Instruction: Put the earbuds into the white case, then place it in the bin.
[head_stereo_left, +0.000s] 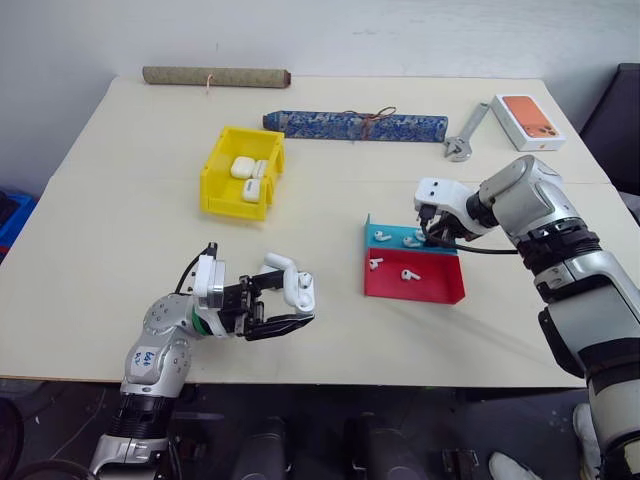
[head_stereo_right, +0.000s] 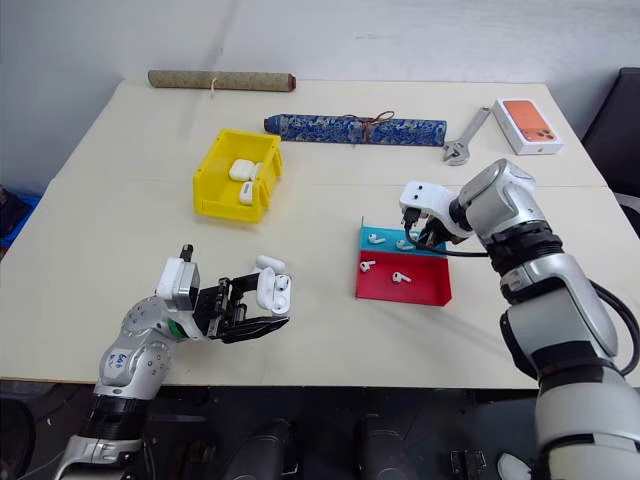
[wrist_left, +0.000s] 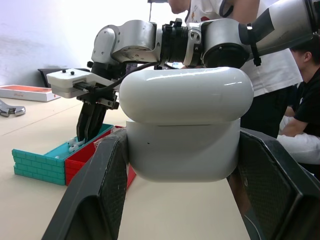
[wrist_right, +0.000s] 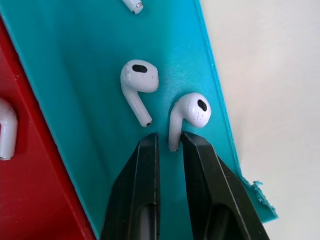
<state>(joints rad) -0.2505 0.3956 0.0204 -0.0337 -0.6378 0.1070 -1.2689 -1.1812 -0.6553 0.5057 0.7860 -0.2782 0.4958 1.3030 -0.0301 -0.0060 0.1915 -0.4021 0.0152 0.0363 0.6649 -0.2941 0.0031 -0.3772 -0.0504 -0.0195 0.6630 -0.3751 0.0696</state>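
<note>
The left tool (head_stereo_left: 285, 305) hung above the near edge of the pale worktop (head_stereo_left: 120, 230), its two black fingers (wrist_left: 95, 200) clamped on the sides of a white case (wrist_left: 186, 125) whose flip lid stood raised. Across the worktop, the right tool (wrist_right: 169, 145) pointed steeply down into the blue tray (wrist_right: 85, 65), its fingers drawn close together around the stem of one earbud (wrist_right: 190, 112), the rounded head showing just past the tips. A second earbud (wrist_right: 137, 82) lay just beside it on the blue floor, and another (head_stereo_left: 381, 237) sat toward the tray's far end. Two more earbuds (head_stereo_left: 410, 274) rested in the red tray (head_stereo_left: 435, 288) that adjoined the blue one on its near side. The yellow bin (head_stereo_left: 215, 180) stood well apart, toward the worktop's far left, with white cases (head_stereo_left: 241, 167) already inside. Along the far edge lay a brown roll (head_stereo_left: 215, 76), a blue patterned roll (head_stereo_left: 330, 125), a wrench (head_stereo_left: 465, 135) and a boxed phone (head_stereo_left: 527, 120).
</note>
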